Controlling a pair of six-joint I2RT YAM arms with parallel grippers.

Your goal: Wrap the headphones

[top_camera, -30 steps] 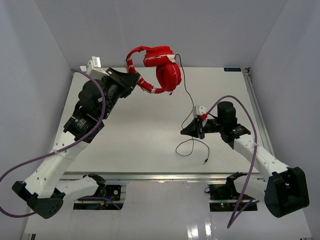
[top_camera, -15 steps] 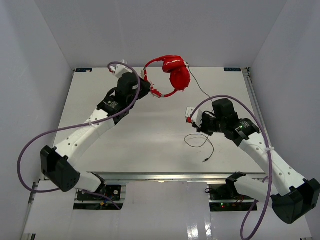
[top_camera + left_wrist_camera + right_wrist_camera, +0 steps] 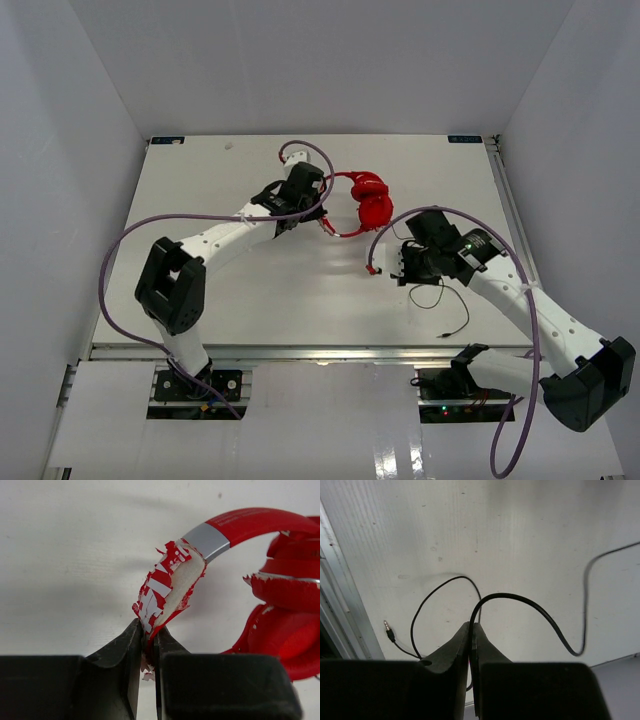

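Found the headphones (image 3: 372,203) over the far half of the desk (image 3: 200,180), about midway between its left and right edges. Saw the two ear cups (image 3: 282,625) close together, one against the other. Could not tell whether they rested on the surface or hung just above it.

Had the left gripper (image 3: 148,635) closed tight on the middle of the headband (image 3: 175,582), at the place where the red-and-white covering was torn and pale foam showed. Pinched the ragged band between the jaws, with no gap visible. Reached there with the left arm stretched from the near left corner toward the middle of the desk, a purple robot cable (image 3: 120,260) looping beside it.

Had the right gripper (image 3: 471,627) closed as well, in the right half of the desk, apart from the ear cups and nearer the near edge than they were. Held the thin black cable (image 3: 540,611) between the pressed jaws. Saw it come out at the fingertips, arch to one side, dip, and rise again out of the wrist view. Saw one more loop of it on the other side of the fingers, lying on the surface. Found the plug (image 3: 389,630) at the free end, flat on the desk close to the metal rail of the near edge, not touching the gripper.
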